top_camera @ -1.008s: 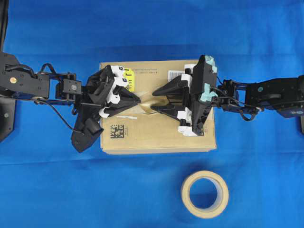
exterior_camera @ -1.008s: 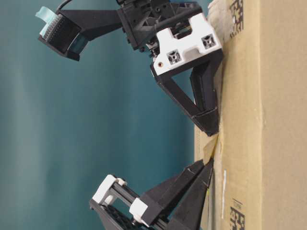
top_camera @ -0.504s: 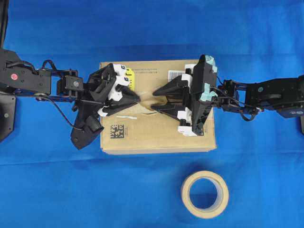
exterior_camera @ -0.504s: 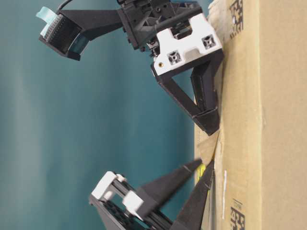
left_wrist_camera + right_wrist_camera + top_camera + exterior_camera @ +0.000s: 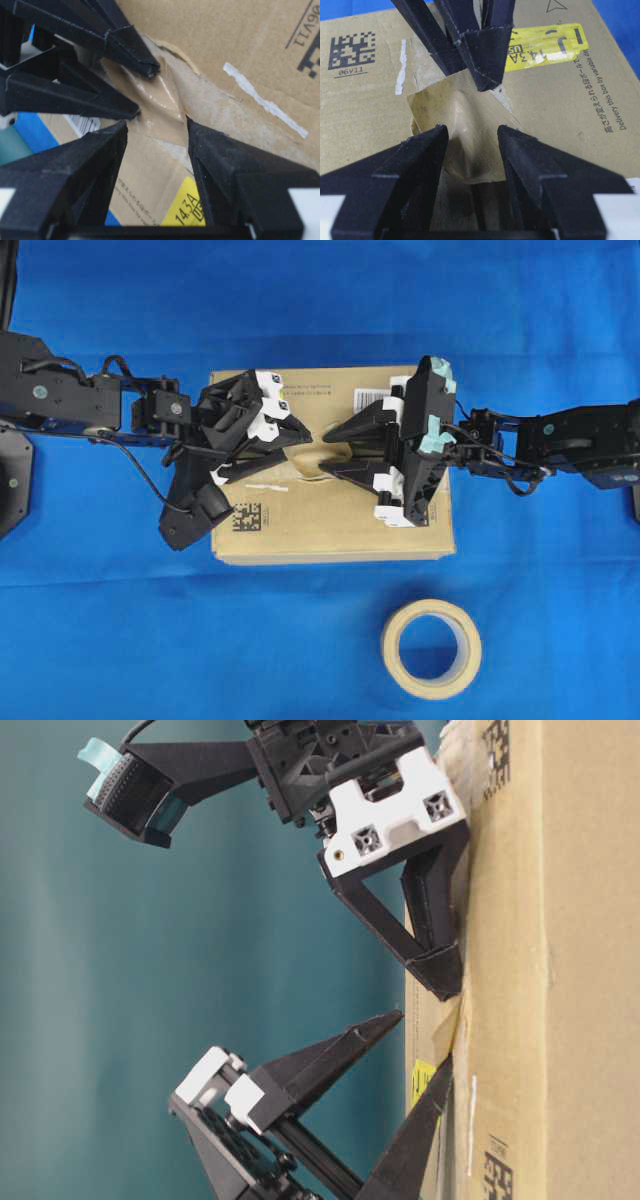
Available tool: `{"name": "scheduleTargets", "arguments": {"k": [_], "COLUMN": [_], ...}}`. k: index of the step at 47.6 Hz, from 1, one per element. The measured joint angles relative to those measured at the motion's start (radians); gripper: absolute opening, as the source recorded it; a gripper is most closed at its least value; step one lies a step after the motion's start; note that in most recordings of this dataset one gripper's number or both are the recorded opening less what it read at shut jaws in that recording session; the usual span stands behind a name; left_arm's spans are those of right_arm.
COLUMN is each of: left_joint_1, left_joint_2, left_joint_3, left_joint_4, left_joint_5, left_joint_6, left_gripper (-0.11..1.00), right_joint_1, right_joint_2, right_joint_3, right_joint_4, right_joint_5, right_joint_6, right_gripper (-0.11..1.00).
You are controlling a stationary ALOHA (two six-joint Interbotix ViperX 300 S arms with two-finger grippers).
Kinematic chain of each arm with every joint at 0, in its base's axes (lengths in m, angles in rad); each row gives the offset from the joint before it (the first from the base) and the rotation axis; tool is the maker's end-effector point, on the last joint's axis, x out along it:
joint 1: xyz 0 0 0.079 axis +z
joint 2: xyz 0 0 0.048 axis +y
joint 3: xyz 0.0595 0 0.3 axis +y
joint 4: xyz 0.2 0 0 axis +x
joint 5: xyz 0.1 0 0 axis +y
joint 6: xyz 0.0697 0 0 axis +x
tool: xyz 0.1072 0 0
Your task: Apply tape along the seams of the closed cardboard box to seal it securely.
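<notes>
The cardboard box (image 5: 330,525) lies on the blue cloth. The small tan tape (image 5: 308,456) rests puckered on its top, at the middle. My left gripper (image 5: 298,443) stands open at the tape's left end; one finger (image 5: 440,1080) touches the box and the other (image 5: 385,1020) is lifted off it. In the left wrist view the gripper (image 5: 156,125) has the tape (image 5: 162,97) just ahead of it. My right gripper (image 5: 326,452) is open, with tips down on the tape's right end. In the right wrist view that gripper (image 5: 471,131) straddles a raised crease in the tape (image 5: 462,112). The seams are mostly hidden under tape and grippers.
A beige tape roll (image 5: 389,649) lies on the cloth in front of the box. On the box top are a yellow sticker (image 5: 545,45), a white barcode label (image 5: 368,397), a black data code (image 5: 248,515) and a torn white strip (image 5: 265,102).
My left gripper has gone from shut to open, letting go of the tape's left end, and its wrist has shifted slightly right. The right gripper has stayed in place.
</notes>
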Motion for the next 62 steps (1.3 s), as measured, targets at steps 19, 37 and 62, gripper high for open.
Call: {"name": "scheduleTargets", "arguments": {"k": [19,37,62], "left_joint_1": [0.000,0.000,-0.011], "left_joint_2": [0.038,0.054,0.091], "left_joint_3": [-0.104,-0.190,-0.255], "left_joint_4": [0.009,0.023,0.032], "left_joint_5": [0.202,0.422,0.532], "left_joint_6": [0.052,0.057,0.058], "left_gripper": [0.49,0.49,0.49], "right_joint_1": [0.006,0.006,0.011], "right_joint_2": [0.000,0.002,0.002], "right_joint_3": [0.002,0.002,0.005], "right_joint_4": [0.031,0.032,0.031], "right_joint_5": [-0.002,0.000,0.000], "right_joint_6": [-0.002,-0.002,-0.002], "right_gripper": [0.46,0.46,0.46]}}
